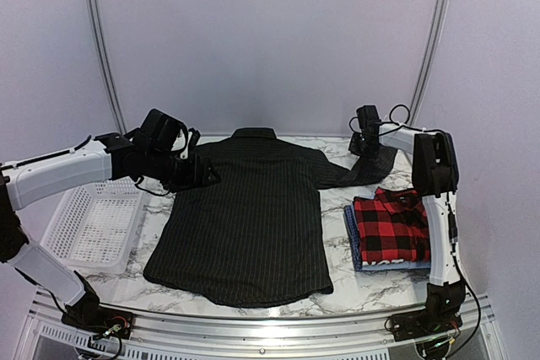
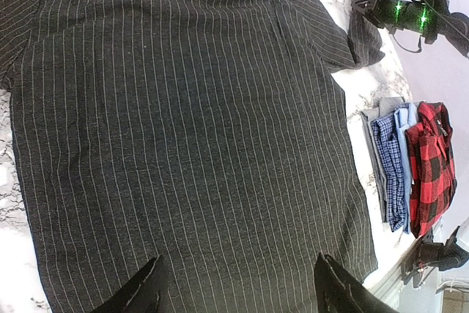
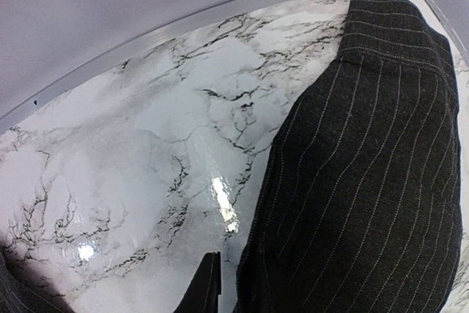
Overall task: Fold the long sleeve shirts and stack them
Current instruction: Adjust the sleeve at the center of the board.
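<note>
- The black pinstriped shirt (image 1: pixel 245 225) lies flat on the marble table (image 1: pixel 354 284), with its collar at the far side.
- The left gripper (image 1: pixel 205 176) is over the left shoulder of this shirt, its fingers (image 2: pixel 139 295) spread wide.
- The right gripper (image 1: pixel 369 147) is at the side edge of the right sleeve (image 1: pixel 354 170). Only one finger (image 3: pixel 207 284) shows (the sleeve hides the other), so I cannot tell if it pinches.
- The folded red plaid shirt (image 1: pixel 390 227) rests on the blue shirt (image 1: pixel 351 233), at the right.

walls: plain pale grey (image 1: pixel 270 40) | table: white marble, dark veins (image 3: pixel 146 144) | light: bright glare spots (image 3: pixel 220 188) on marble
</note>
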You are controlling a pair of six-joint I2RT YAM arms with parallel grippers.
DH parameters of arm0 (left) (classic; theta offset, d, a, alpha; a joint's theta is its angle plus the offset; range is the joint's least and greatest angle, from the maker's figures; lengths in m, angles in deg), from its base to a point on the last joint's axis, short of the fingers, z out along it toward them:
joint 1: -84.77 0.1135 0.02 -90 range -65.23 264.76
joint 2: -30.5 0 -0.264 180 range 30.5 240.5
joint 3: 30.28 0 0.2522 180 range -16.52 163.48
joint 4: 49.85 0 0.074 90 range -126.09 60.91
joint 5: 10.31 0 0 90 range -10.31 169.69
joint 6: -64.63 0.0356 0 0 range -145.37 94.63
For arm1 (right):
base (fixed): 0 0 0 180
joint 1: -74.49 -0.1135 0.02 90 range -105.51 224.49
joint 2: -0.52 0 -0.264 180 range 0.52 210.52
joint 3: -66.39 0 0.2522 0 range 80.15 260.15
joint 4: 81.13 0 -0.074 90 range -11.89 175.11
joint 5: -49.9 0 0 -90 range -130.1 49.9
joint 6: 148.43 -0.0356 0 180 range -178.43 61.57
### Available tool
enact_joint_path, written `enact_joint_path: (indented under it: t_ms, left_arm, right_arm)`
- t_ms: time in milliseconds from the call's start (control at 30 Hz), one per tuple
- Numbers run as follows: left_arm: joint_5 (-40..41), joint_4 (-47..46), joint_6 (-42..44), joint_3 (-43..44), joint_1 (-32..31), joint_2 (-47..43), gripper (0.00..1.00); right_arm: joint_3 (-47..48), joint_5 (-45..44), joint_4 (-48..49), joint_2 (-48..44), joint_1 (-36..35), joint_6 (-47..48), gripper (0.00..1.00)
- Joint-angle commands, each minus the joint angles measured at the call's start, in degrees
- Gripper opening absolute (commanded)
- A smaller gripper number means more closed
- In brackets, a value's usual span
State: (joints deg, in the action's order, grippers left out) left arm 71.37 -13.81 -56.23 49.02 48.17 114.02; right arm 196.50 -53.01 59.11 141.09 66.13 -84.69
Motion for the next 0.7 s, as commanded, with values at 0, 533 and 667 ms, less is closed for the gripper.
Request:
enact_joint_path:
  t_ms: [0,533,667]
  left_arm:
    - [2.24,0.68,-1.32,0.99,-0.05,-0.40,0.71]
    - [1.47,-1.65,-6.23,6.64,0.44,7.42,0.71]
    - [-0.50,-2.88,-7.99,7.35,1.82,9.36,0.71]
  right_arm:
    - [-0.48,2.13,1.30,-0.14,0.92,1.75,0.10]
    - [-8.98,11.64,15.95,-14.17,-7.58,16.60,0.00]
    - [-13.78,12.29,20.54,-18.76,-14.31,22.30,0.00]
